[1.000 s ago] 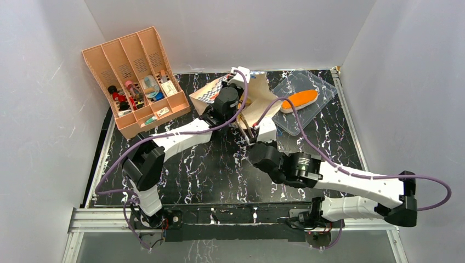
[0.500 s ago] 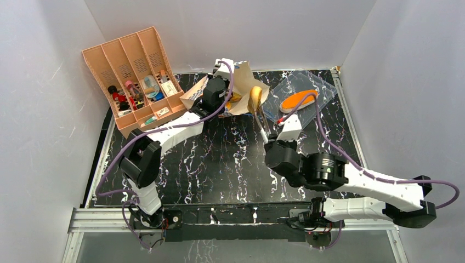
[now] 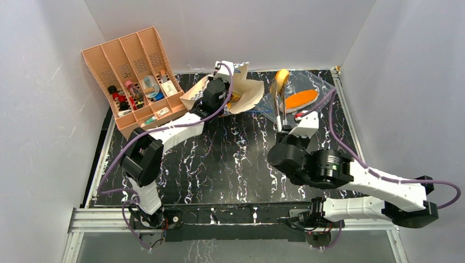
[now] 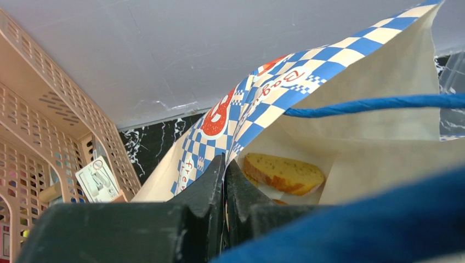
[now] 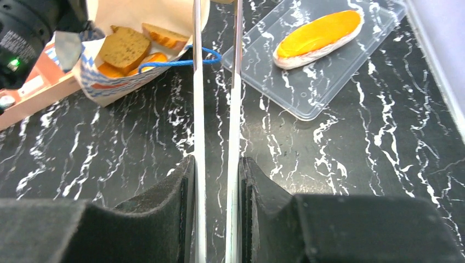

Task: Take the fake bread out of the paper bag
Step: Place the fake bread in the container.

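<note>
Nearest, the right gripper (image 5: 216,181) is clamping the metal tongs (image 5: 234,98), with its fingers (image 5: 181,203) pressing the two blades from outside. Up at the tongs' tips, the golden bagel (image 3: 282,79) is being pinched edge-on. It is out of the paper bag (image 3: 249,93) and showing over the left edge of the clear tray (image 5: 334,82); whether it is touching the tray I cannot tell. Just beyond, the long orange-topped loaf (image 5: 318,33) is lying flat in that tray. To the left, the bag is standing upright with its mouth open upward. A brown toast slice (image 5: 127,49) and more pieces are sitting inside, and a blue cord handle (image 5: 175,63) is trailing out. The left gripper (image 4: 225,181) is squeezing the bag's checkered upper lip, jaws closed on the paper. Farthest left, the orange organiser (image 3: 131,76) is leaning by the back wall.
</note>
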Motion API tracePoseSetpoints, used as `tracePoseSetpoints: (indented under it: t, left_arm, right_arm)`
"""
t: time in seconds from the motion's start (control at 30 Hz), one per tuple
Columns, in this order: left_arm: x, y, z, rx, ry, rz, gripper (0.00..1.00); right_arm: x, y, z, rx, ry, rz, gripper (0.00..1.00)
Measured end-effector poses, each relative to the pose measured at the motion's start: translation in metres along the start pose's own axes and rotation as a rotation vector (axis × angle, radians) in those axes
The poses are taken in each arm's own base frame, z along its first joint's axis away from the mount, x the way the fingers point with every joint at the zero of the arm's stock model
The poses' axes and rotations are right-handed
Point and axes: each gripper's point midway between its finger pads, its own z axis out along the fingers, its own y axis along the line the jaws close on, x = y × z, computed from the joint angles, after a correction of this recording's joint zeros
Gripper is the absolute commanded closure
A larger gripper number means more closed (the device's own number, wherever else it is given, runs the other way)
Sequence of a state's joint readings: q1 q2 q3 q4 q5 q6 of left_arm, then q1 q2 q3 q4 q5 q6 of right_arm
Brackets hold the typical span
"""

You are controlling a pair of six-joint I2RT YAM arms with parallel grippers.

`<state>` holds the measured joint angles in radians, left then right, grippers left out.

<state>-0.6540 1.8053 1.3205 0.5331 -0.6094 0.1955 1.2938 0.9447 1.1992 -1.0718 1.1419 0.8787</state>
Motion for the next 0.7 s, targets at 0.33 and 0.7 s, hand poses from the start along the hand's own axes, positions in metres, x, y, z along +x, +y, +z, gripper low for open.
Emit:
tracePoseSetpoints:
  t: [0.33, 0.7]
  left_arm:
    - [0.006, 0.010, -0.029, 0.037, -0.005, -0.049, 1.00]
    - [0.011, 0.016, -0.048, 0.086, 0.032, -0.104, 1.00]
  right_arm:
    - [0.009, -0.020, 0.085, 0.229, 0.038, -0.044, 1.00]
    - [0.022, -0.100, 0.210, 0.402, 0.196, -0.031, 1.00]
